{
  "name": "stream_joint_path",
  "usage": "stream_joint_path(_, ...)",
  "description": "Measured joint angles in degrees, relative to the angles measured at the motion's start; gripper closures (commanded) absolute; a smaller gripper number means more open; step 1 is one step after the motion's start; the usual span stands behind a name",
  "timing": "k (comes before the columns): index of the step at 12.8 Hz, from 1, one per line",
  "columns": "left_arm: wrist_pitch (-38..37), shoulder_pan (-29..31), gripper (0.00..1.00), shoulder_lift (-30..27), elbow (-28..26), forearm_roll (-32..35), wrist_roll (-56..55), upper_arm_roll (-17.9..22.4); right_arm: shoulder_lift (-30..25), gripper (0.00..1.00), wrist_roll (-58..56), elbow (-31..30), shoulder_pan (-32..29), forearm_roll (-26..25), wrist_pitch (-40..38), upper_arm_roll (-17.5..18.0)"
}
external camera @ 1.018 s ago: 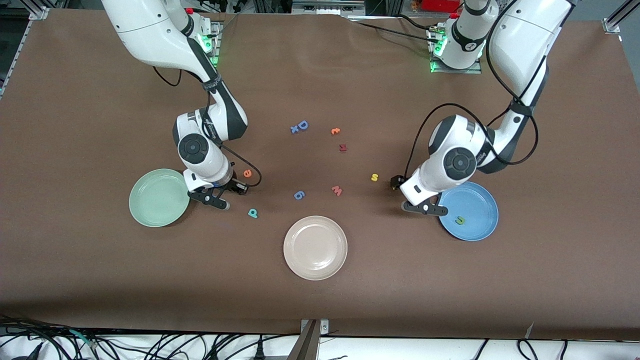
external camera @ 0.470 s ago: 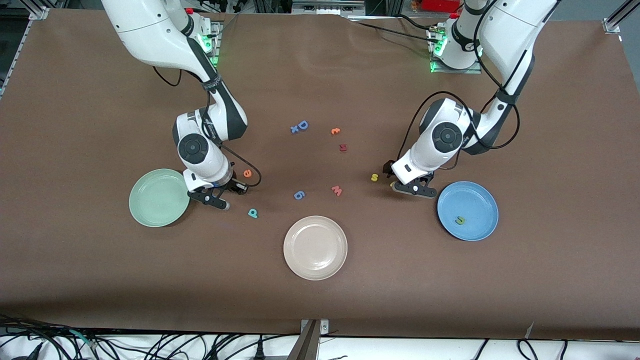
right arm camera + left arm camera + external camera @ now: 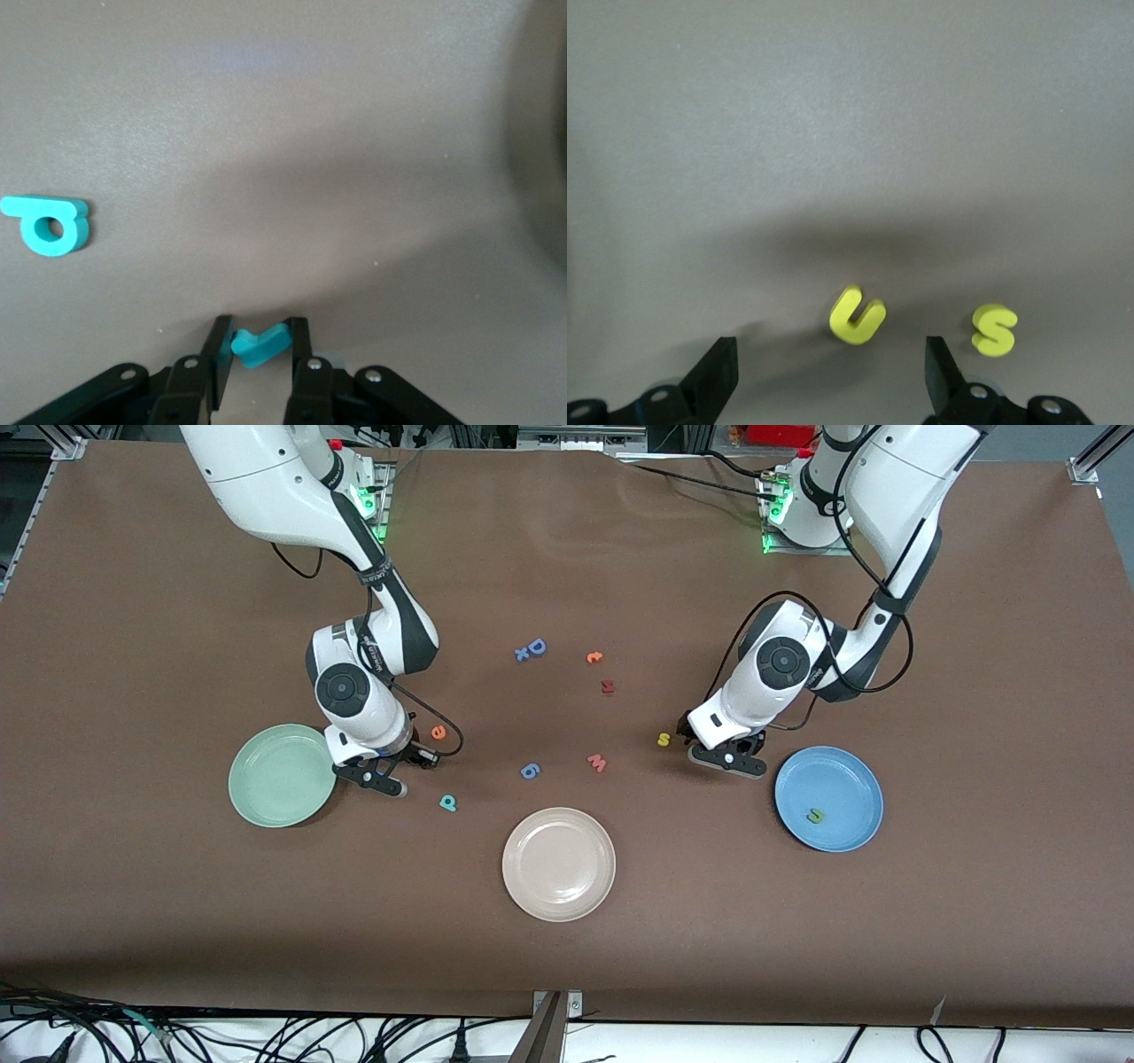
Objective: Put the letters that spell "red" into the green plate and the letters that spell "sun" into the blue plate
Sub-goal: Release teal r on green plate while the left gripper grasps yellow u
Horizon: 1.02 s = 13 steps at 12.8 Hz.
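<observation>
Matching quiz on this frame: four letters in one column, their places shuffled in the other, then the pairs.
1. teal "r"
2. green "n"
3. yellow "u"
4. teal "d"

A. in the blue plate
B. on the table, under the open left tool
C. pinched in the right tool
D. on the table, nearer the front camera than the orange "e"

Pairs: 1-C, 2-A, 3-B, 4-D

- A yellow "u" [image 3: 857, 314] and a yellow "s" [image 3: 994, 329], foam letters on the tabletop.
- Blue "D" [image 3: 536, 646], blue "6" [image 3: 530, 771], orange "e" [image 3: 438, 732], pinkish "w" [image 3: 597, 763], mid-table.
- No printed labels readable.
</observation>
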Motion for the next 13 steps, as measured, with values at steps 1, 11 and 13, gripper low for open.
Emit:
stream_joint_path(1,0.97,-0.01,0.15,0.69,-0.02,0.11,0.00,0.00,0.01,0.77,0.00,0.47,0.00,0.00,-1.18,0.00)
stream_joint_path(11,0.88,-0.66,0.88,1.54,1.54,0.59,0.00,0.05,-0.48,0.77,-10.62,12.22,-1.36,-0.02,-20.92,-5.55)
stream_joint_path(13,-6.96,-0.44,0.88,1.29,6.25,0.64,0.39,0.16,-0.80,0.77,-16.80,12.45,-1.53,-0.02,-23.30,-8.60)
